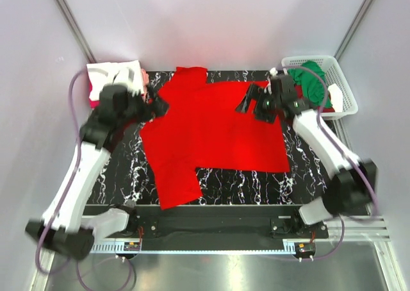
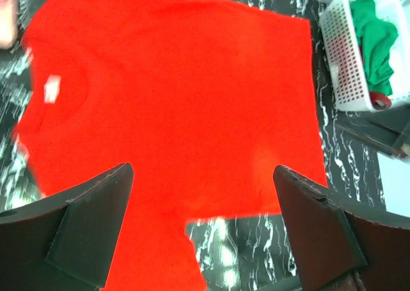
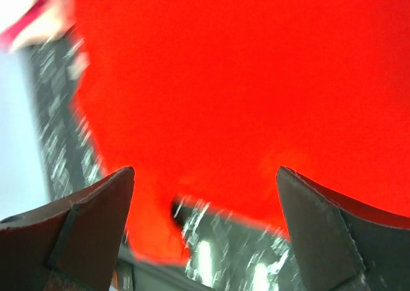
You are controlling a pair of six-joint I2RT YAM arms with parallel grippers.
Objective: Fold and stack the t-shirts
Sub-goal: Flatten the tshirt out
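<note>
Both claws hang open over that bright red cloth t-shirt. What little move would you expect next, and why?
Probably both lower to pinch the shirt's edge beneath them for a first fold. The bright red cloth t-shirt lies spread flat and unfolded on the black marbled table. The left gripper and right gripper hover open above it, holding nothing.

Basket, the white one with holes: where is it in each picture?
Top view: the basket sits in the upper right, past the table's far right corner.
Left wrist view: it is in the upper right corner, with a green shirt inside.
Right wrist view: not in it.
Shared landmark: the big red shirt spread flat shows in all three.
</note>
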